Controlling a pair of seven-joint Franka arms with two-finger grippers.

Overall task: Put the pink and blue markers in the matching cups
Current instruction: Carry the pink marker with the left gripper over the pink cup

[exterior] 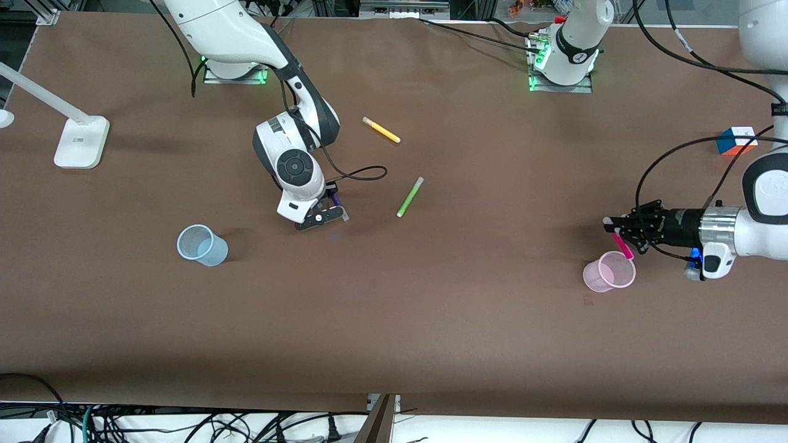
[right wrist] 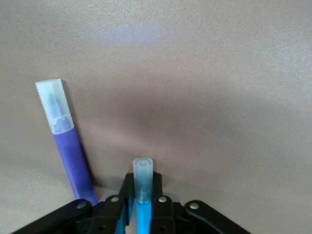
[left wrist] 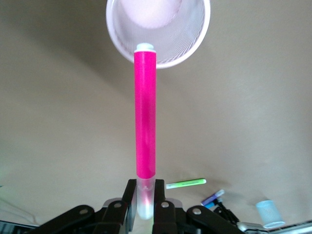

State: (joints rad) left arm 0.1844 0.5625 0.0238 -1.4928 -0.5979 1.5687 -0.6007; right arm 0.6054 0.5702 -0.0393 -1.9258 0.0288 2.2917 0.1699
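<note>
Left gripper [exterior: 615, 229], at the right of the front view, is clenched on the pale cap end of the pink marker [exterior: 623, 245]. The marker hangs over the upper rim of the pink cup [exterior: 609, 271], at the lower right of that frame. In the left wrist view the marker's free end [left wrist: 145, 47] overlaps the cup rim [left wrist: 200, 36], not the centre of the mouth.

Right gripper [exterior: 326, 212], left of centre in the front view, is clenched on the blue marker [right wrist: 142, 195] low over the tabletop [exterior: 431, 307]. The purple marker [right wrist: 66, 141] lies on the tabletop just beside the gripper. The blue cup [exterior: 202, 245] stands well apart, at the lower left.

Probable faults:

- Pink marker released off-centre: the tip may strike the rim, tipping the light cup or dropping the marker outside it.
- Grip on the cap only: the body could swing or slip out during motion.
- Blue marker held near one end: it may pivot in the gripper during lifting.
- Purple marker beside the gripper: it may be dragged or nudged.
- Blue cup is light: an angled insertion could knock it over.
</note>
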